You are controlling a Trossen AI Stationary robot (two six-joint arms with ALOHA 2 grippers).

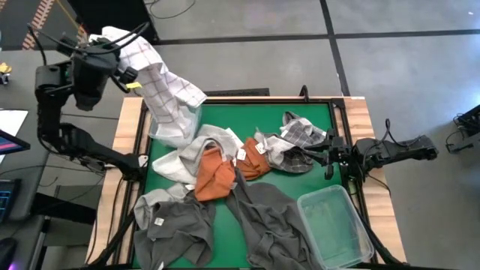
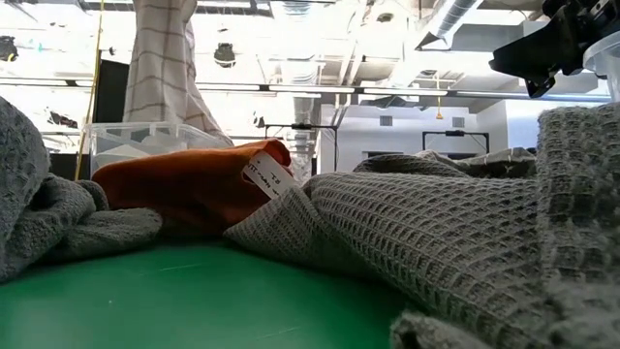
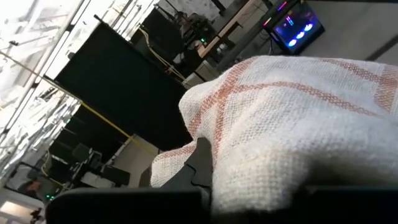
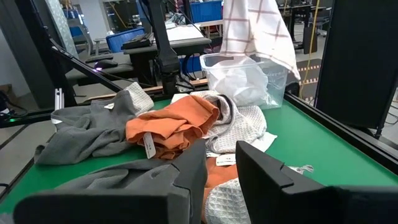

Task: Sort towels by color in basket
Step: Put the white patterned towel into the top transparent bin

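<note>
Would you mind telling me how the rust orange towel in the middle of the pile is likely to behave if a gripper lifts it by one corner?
The rust orange towel lies crumpled in soft folds, so it would probably hang limp. The dark grey towel touches it and may drag along. It looks light.

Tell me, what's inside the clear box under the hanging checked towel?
White cloth fills the clear box, and the hanging checked towel, held by the left claw, dangles into it. Anything beneath that cloth is covered.
</note>
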